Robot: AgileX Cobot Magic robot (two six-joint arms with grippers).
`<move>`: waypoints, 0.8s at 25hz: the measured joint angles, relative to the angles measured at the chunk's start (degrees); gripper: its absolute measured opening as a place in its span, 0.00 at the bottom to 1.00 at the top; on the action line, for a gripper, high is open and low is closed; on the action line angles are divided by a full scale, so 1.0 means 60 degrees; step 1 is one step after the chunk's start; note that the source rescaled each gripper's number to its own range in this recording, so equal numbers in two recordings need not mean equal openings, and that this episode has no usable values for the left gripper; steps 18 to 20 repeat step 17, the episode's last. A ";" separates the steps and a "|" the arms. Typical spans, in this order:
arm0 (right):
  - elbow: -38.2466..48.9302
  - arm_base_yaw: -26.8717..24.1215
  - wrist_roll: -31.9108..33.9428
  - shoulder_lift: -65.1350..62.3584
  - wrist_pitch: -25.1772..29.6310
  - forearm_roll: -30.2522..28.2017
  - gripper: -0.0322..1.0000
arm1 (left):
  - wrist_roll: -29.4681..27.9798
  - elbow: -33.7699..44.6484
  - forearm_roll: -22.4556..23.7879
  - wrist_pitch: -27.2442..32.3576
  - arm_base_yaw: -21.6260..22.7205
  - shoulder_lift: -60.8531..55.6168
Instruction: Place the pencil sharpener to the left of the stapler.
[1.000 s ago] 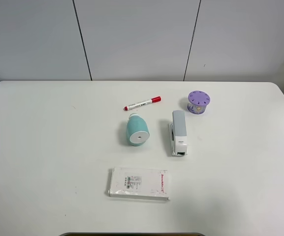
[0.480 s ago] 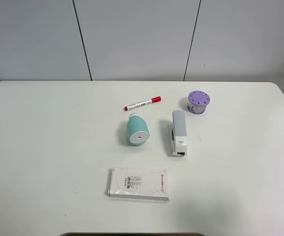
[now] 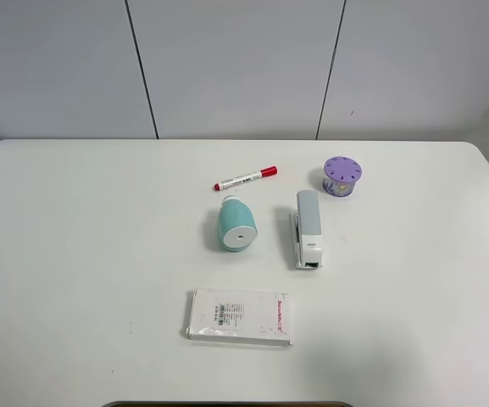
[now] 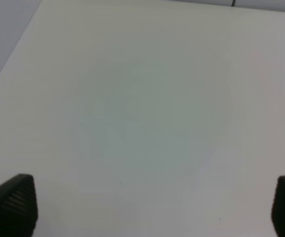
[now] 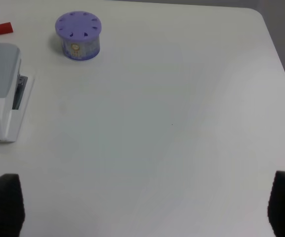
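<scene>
Exterior high view alone shows the teal, white-faced pencil sharpener (image 3: 236, 225) lying left of the stapler (image 3: 308, 229), while wrist views show both grippers' fingers spread and empty.

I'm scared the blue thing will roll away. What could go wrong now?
The pencil sharpener lies on its rounded side left of the stapler, so a bump might roll it. The marker lies close behind it and could get nudged. Both grippers, left and right, are open and far from it.
</scene>
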 joint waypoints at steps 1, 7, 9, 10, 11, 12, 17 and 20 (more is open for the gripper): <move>0.0000 0.0000 0.0000 0.0000 0.0000 0.0000 1.00 | 0.0000 0.0000 0.0000 0.0000 0.0000 0.0000; 0.0000 0.0000 0.0000 0.0000 0.0000 0.0000 1.00 | 0.0000 0.0000 0.0000 0.0000 0.0000 0.0000; 0.0000 0.0000 0.0000 0.0000 0.0000 0.0000 1.00 | 0.0000 0.0000 0.0000 0.0000 0.0000 0.0000; 0.0000 0.0000 0.0000 0.0000 0.0000 0.0000 1.00 | 0.0000 0.0000 0.0000 0.0000 0.0000 0.0000; 0.0000 0.0000 0.0000 0.0000 0.0000 0.0000 1.00 | 0.0000 0.0000 0.0000 0.0000 0.0000 0.0000; 0.0000 0.0000 0.0000 0.0000 0.0000 0.0000 1.00 | 0.0000 0.0000 0.0000 0.0000 0.0000 0.0000; 0.0000 0.0000 0.0000 0.0000 0.0000 0.0000 1.00 | 0.0000 0.0000 0.0000 0.0000 0.0000 0.0000; 0.0000 0.0000 0.0000 0.0000 0.0000 0.0000 1.00 | 0.0000 0.0000 0.0000 0.0000 0.0000 0.0000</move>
